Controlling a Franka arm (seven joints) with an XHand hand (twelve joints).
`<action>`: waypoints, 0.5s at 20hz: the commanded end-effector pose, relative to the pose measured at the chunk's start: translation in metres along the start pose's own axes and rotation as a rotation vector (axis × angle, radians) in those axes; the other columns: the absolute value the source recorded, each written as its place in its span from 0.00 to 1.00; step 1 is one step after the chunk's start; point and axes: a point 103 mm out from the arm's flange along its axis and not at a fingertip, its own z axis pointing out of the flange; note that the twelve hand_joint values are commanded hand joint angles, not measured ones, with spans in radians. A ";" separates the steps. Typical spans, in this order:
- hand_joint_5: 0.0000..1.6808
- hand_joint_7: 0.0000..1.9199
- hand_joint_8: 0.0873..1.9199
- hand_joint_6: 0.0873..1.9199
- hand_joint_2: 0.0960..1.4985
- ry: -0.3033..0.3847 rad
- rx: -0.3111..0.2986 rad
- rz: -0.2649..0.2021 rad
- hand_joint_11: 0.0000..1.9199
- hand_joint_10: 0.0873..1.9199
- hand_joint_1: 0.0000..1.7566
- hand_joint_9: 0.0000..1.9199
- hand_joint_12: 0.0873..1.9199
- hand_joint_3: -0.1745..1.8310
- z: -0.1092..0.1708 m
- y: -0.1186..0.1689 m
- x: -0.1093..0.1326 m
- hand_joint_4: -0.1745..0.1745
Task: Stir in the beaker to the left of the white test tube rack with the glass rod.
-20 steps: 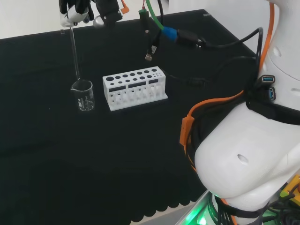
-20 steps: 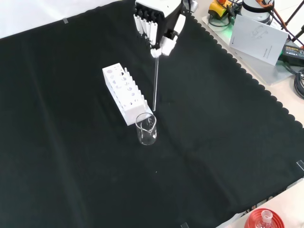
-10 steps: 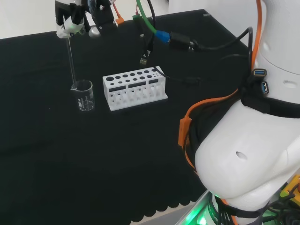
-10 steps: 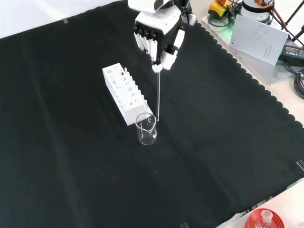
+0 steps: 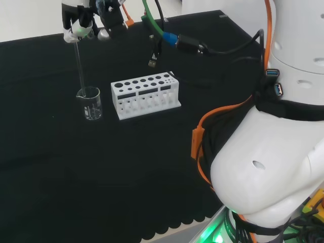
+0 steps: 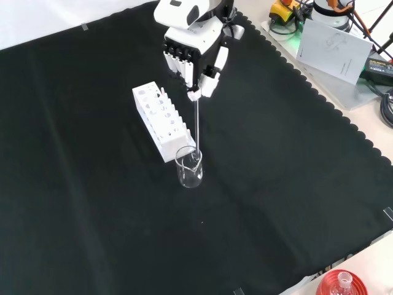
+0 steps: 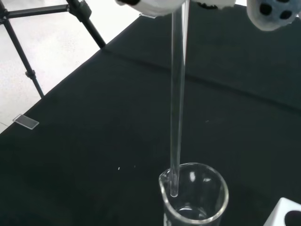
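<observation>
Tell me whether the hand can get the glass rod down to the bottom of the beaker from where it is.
Probably yes. The hand holds the glass rod nearly upright, its tip just inside the rim of the beaker. The test tube rack stands beside, apart from the rod's path.

In the head view, the picture's top edge is cutting off the upper part of the black and white robot hand [image 5: 78,23]. In the wrist view, the clear glass beaker's [image 7: 194,197] base and most of the white plastic test tube rack [image 7: 286,213] are running off the frame, so whether the beaker holds liquid cannot be told.
</observation>
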 end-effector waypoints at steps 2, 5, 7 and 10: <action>0.80 0.82 0.04 0.09 0.67 -0.022 -0.004 0.024 0.84 0.12 0.76 0.88 0.18 0.00 -0.012 0.001 -0.014 0.00; 0.80 0.82 0.04 0.09 0.67 -0.019 -0.003 0.033 0.84 0.12 0.76 0.88 0.18 0.00 -0.009 0.002 -0.020 0.00; 0.80 0.82 0.04 0.09 0.67 -0.015 0.006 0.033 0.84 0.12 0.76 0.88 0.18 0.00 -0.002 0.003 -0.020 0.00; 0.80 0.82 0.04 0.09 0.67 -0.007 0.026 0.029 0.84 0.12 0.76 0.87 0.18 0.00 0.012 0.005 -0.018 0.00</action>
